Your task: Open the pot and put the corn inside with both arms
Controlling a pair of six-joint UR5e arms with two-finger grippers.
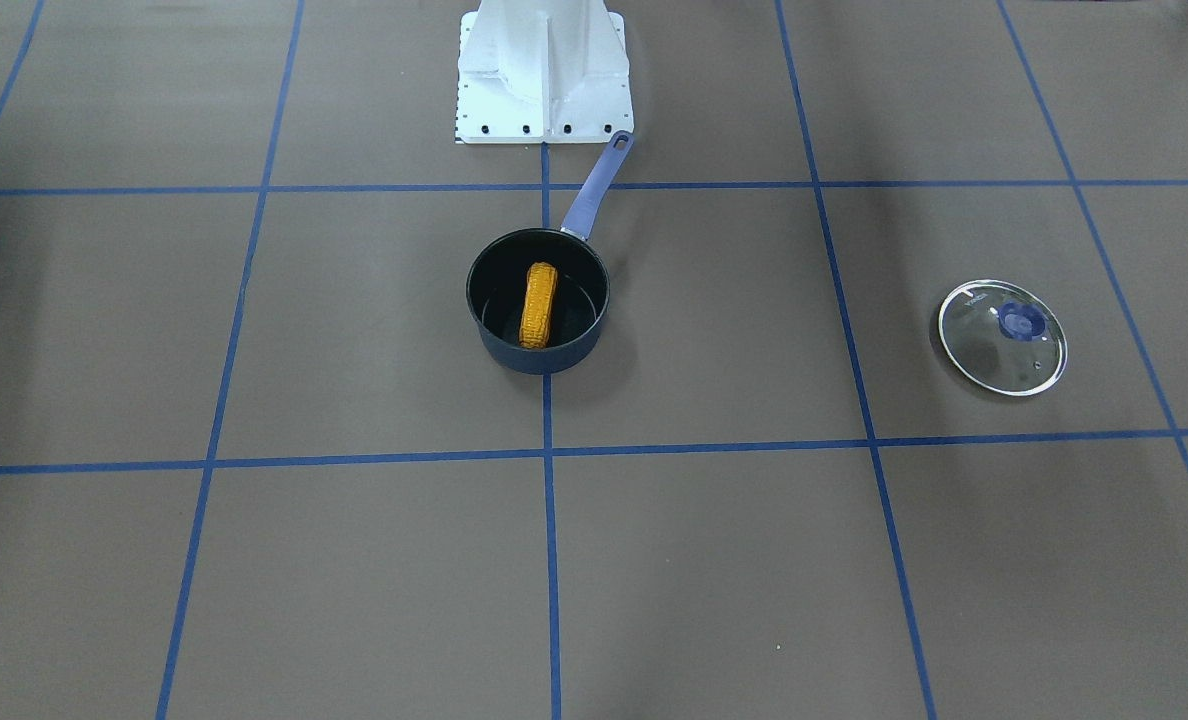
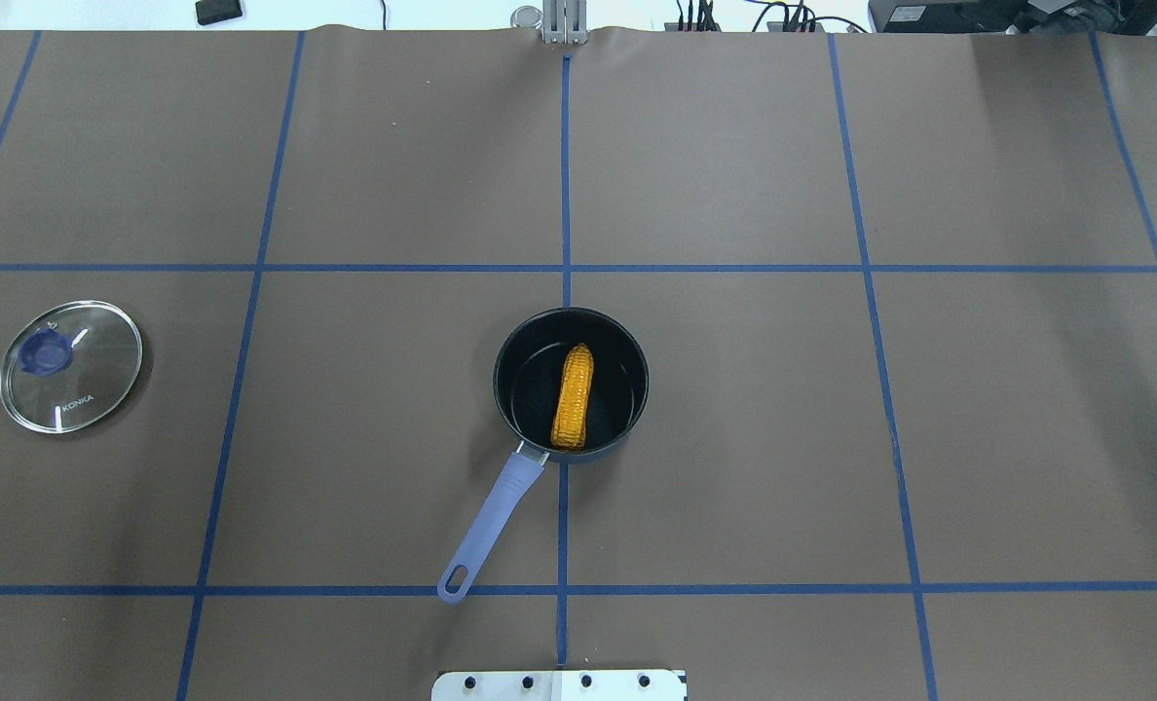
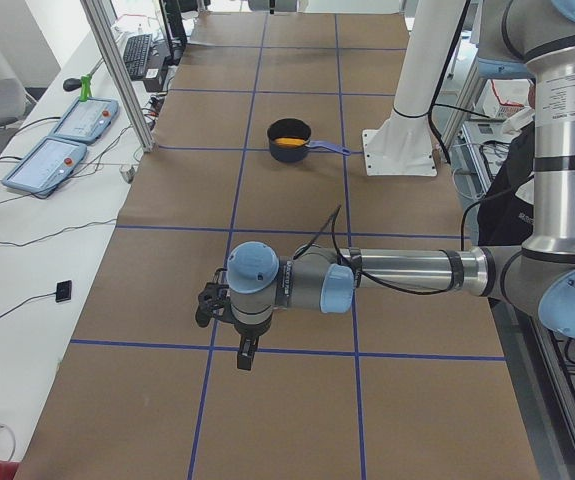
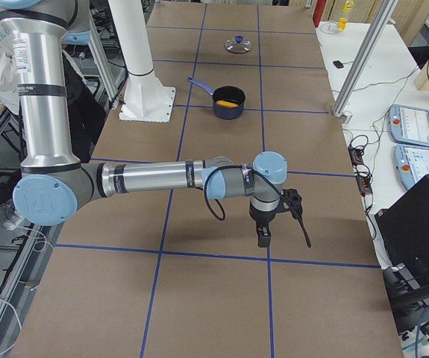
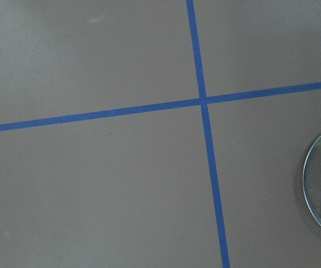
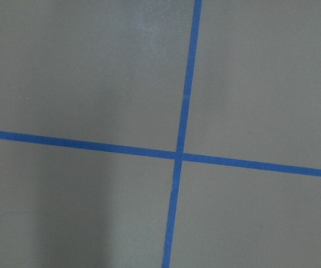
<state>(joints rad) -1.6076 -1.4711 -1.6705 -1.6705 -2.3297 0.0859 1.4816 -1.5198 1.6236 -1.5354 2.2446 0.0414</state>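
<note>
The dark navy pot [image 2: 634,389] stands open at the table's middle, its periwinkle handle [image 2: 489,526] pointing toward the robot base. The orange-yellow corn [image 2: 574,397] lies inside it, also seen in the front view [image 1: 539,304]. The glass lid [image 2: 70,365] with its blue knob lies flat on the table far to the robot's left, apart from the pot; its rim shows in the left wrist view [image 5: 316,184]. My left gripper [image 3: 243,352] hangs over the table near the lid's end, and my right gripper [image 4: 263,236] hangs over the opposite end. I cannot tell if either is open or shut.
The white base pedestal [image 1: 544,75] stands behind the pot handle. Blue tape lines [image 2: 565,195] grid the brown table cover. Teach pendants [image 3: 57,140] and cables lie on a side bench; aluminium posts [image 4: 356,67] stand at the table's far edge.
</note>
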